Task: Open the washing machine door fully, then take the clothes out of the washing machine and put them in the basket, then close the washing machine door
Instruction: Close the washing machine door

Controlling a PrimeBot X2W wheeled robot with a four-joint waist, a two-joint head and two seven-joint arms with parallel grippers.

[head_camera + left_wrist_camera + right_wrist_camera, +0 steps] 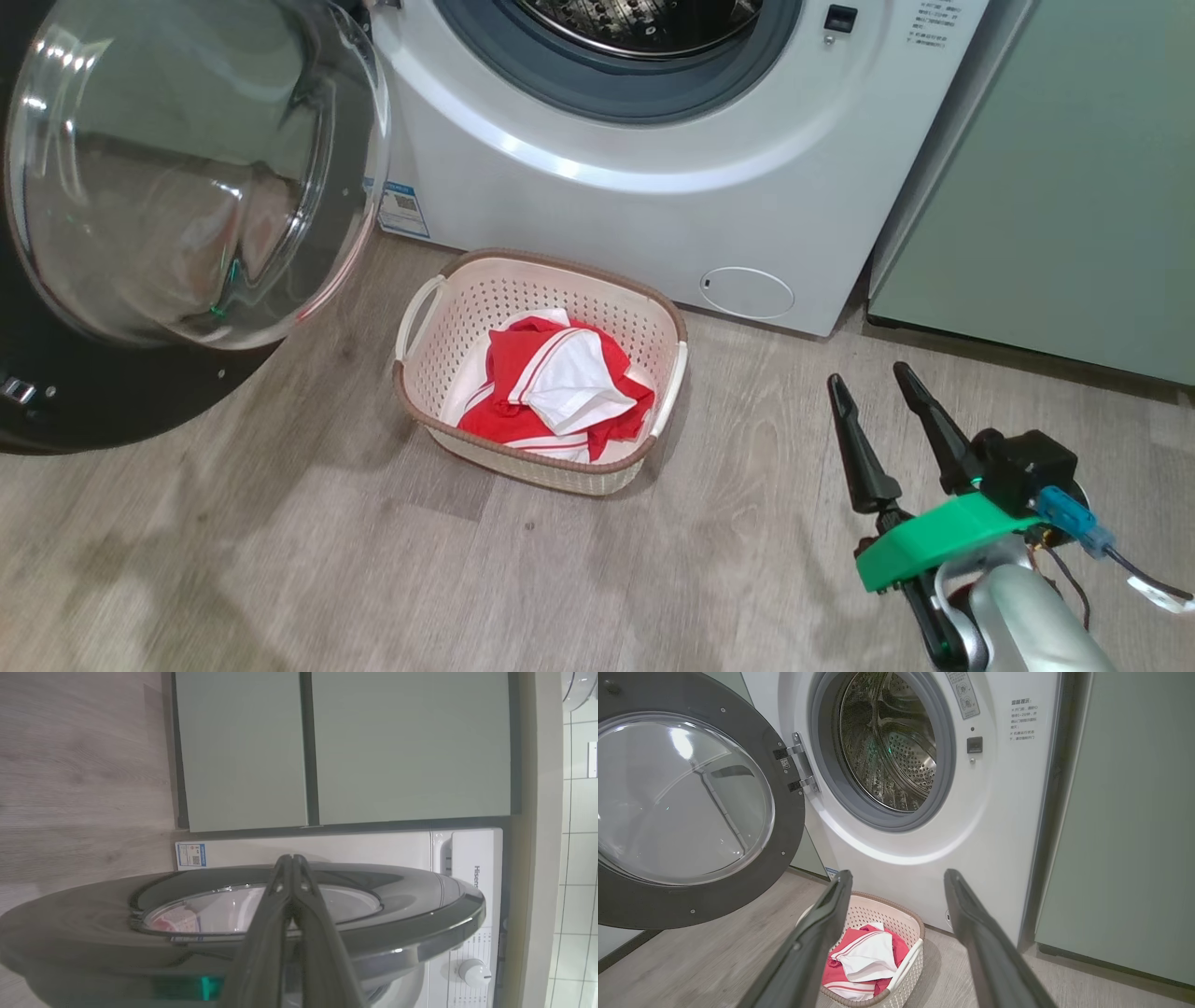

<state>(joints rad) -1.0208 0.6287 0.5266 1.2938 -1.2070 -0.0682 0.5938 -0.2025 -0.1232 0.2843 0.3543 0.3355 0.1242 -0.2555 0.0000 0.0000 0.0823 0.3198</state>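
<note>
Wood floor (280, 579): basket (457, 327) holds clothes (560, 387); door (187, 177) cropped at left. Right pincer (867, 375) apart, left pincer (292, 861) together.

One big white front-loading washing machine (579, 215) stands far, with one round glossy black-rimmed, glass-windowed door (187, 187) at its left. One cream perforated plastic basket (560, 266) sits near it, bearing two white side handles (411, 322) and holding one red-and-white fabric garment (560, 383). Two pale green cabinet fronts (240, 751) stand left of the machine, one further green cabinet (1055, 187) at right.
</note>
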